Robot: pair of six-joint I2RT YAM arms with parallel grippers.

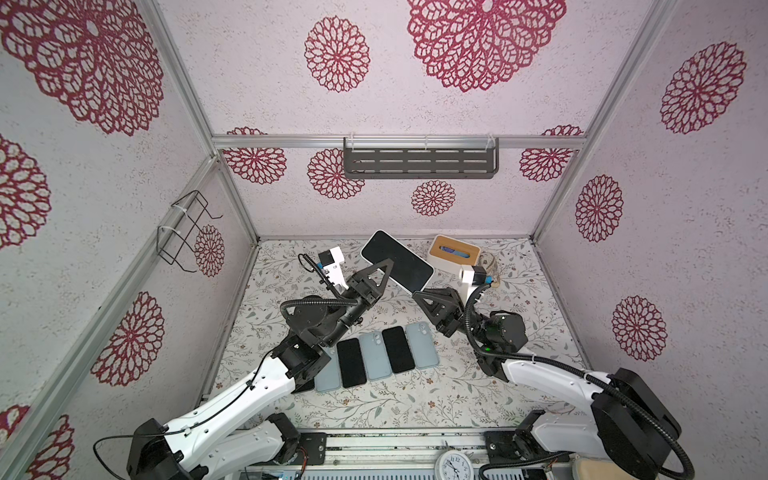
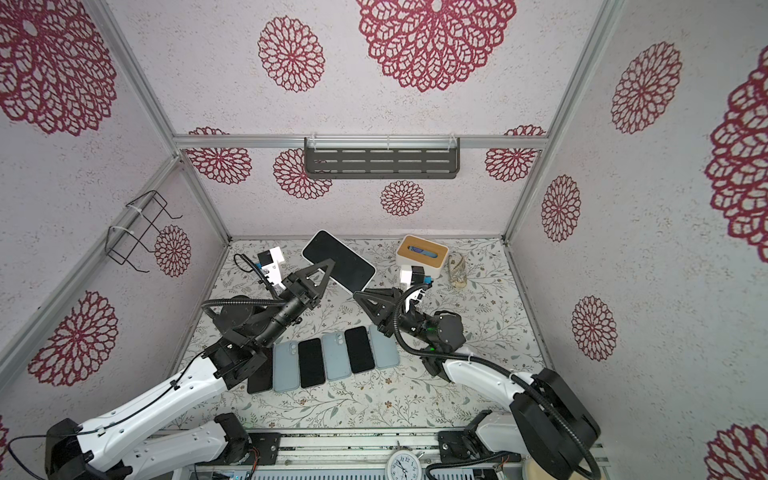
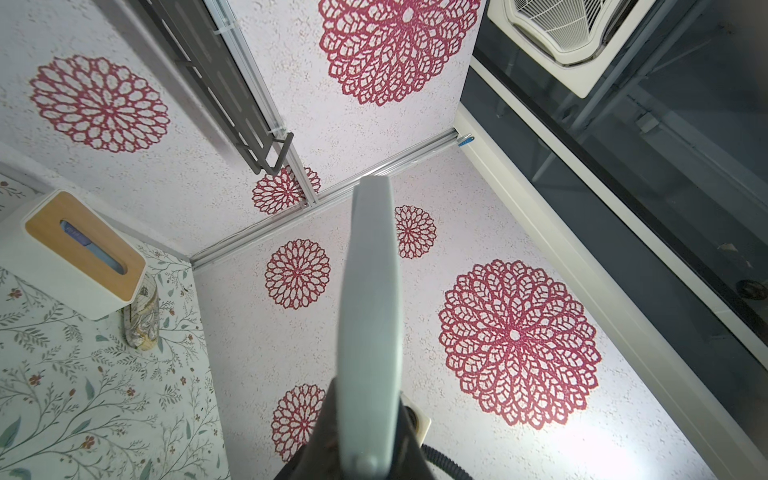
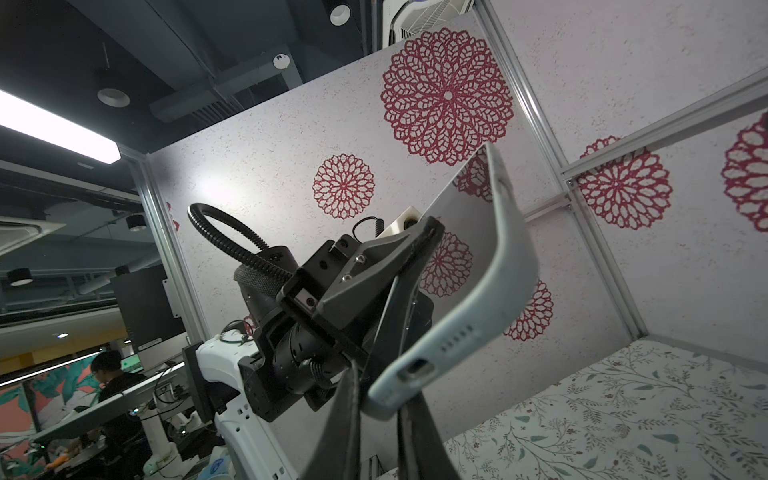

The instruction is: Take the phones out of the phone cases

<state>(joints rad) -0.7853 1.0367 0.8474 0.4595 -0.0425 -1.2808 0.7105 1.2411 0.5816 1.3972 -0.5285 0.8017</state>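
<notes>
The phone (image 1: 399, 257) (image 2: 340, 257), dark screen up, sits in a pale blue-grey phone case (image 4: 482, 286) and is held tilted in the air above the back of the table. My left gripper (image 1: 384, 266) (image 2: 328, 266) is shut on its long side, one finger lying across the screen. In the left wrist view the case's edge (image 3: 368, 299) runs up from between the left gripper's (image 3: 365, 440) fingers. My right gripper (image 1: 417, 294) (image 2: 356, 294) (image 4: 380, 399) is shut on the case's lower corner by the charging port. The screen (image 4: 465, 208) mirrors the wall.
A row of several phones and pale cases (image 1: 376, 357) (image 2: 332, 359) lies on the floral table (image 1: 415, 399). A white tissue box with a wooden lid (image 1: 455, 251) (image 3: 79, 253) stands at the back, with a small patterned object (image 1: 489, 266) beside it. A grey shelf (image 1: 419, 160) hangs on the back wall.
</notes>
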